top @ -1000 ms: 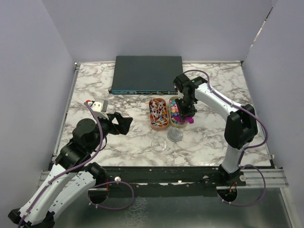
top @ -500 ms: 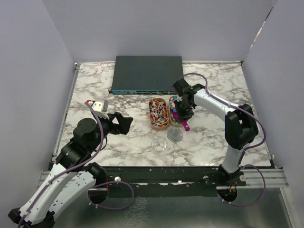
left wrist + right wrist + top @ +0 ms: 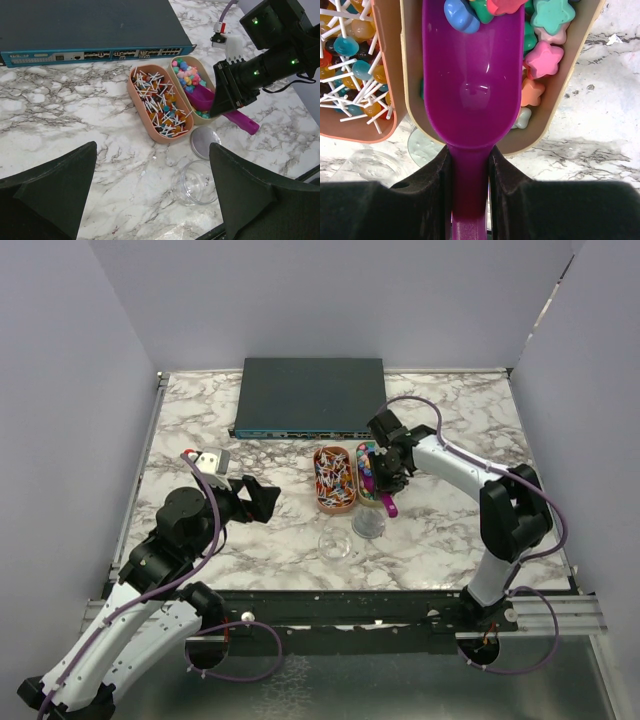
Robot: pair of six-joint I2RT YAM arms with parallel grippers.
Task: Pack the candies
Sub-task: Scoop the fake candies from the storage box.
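Right gripper (image 3: 470, 170): clenched on the handle of the purple scoop (image 3: 470, 90), one finger on either side of it.
Scoop: its bowl lies inside the tan tray (image 3: 411, 75); the handle juts out over the tray's near end. The bowl is mostly bare, with a blue candy and a few others at its far lip.
Candies (image 3: 542, 57): star- and flower-shaped sweets in pink, teal, orange and blue, heaped in the tan tray around and beyond the scoop.
Left gripper (image 3: 152, 150): released, fingers spread wide, held above the counter (image 3: 60, 115) well apart from the trays.
Lollipop tray (image 3: 164, 140): just beside the tan tray, on its left, full of lollipops (image 3: 160, 105).
Jar (image 3: 195, 182): clear, open, near the trays' front ends.
Lid (image 3: 205, 142): flat on the counter between jar and tan tray.
Network switch (image 3: 85, 25): behind the trays.
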